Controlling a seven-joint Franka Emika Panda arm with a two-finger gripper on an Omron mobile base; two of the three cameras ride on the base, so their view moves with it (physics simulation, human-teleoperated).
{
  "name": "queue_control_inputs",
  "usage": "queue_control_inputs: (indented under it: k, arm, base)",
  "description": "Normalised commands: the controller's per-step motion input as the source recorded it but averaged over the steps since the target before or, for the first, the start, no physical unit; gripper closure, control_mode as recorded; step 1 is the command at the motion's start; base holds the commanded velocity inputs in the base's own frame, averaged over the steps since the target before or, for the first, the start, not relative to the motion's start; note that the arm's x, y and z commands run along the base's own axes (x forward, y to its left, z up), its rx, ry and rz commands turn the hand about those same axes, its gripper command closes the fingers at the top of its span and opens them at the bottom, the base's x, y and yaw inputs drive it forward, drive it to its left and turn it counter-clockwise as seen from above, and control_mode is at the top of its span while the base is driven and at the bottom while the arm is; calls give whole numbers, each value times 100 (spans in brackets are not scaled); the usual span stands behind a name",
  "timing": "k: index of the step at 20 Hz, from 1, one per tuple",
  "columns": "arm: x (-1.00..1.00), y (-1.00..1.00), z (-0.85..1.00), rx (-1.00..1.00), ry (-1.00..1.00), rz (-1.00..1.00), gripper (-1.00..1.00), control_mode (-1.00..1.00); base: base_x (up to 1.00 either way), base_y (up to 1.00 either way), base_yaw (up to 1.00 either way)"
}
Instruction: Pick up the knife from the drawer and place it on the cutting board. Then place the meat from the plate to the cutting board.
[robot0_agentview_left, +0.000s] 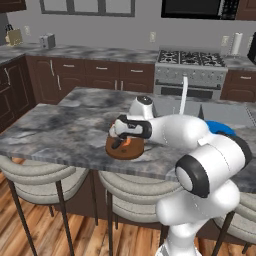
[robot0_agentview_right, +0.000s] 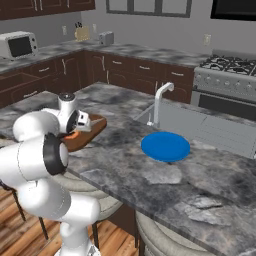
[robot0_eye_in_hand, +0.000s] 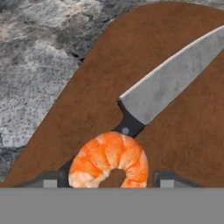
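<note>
Near the front edge of the stone island counter (robot0_agentview_left: 60, 130), the cutting board (robot0_eye_in_hand: 109, 83) lies flat with the gripper (robot0_eye_in_hand: 113, 181) hanging low over it. On the board rests the knife (robot0_eye_in_hand: 175, 78), its silver blade running toward one rounded end and its black handle pointing back at the hand. The meat (robot0_eye_in_hand: 111, 159), an orange curl with a pale middle, sits on the board right over the handle end of the knife, touching or overlapping it. It lies between the two dark fingertips (robot0_eye_in_hand: 168, 179), which stand apart on either side with a visible gap to the meat; the jaws look spread, not clamped on anything. That placement reads as a release: the meat appears to be set down where the hand came to rest, which is why it crowds the knife handle instead of lying on bare wood.

Across the counter, beside the sink, the blue plate (robot0_agentview_right: 165, 146) shows nothing on it. Both task items lie on the board, so the job seems finished apart from lifting the hand clear. A straight upward lift should avoid nudging the meat.
</note>
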Motion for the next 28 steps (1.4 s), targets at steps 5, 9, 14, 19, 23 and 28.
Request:
queue_control_inputs:
  k: [5,9,14,19,23,28]
  arm:
    - [-7,-19,-14,-2,0,4,-100,-100]
    - [-22,-60,-13,-3,2,6,-100,-100]
    - [1,5,65,0,-11,5,-100,-100]
    - [-8,18,100,0,-25,0,-100,-100]
    - [-73,-16,91,0,-49,0,-100,-100]
    - [-98,-31,82,0,-50,-1,-100,-100]
  base:
    - [0,0,0]
    - [0,0,0]
    - [0,0,0]
    - [0,0,0]
    - [0,0,0]
    - [0,0,0]
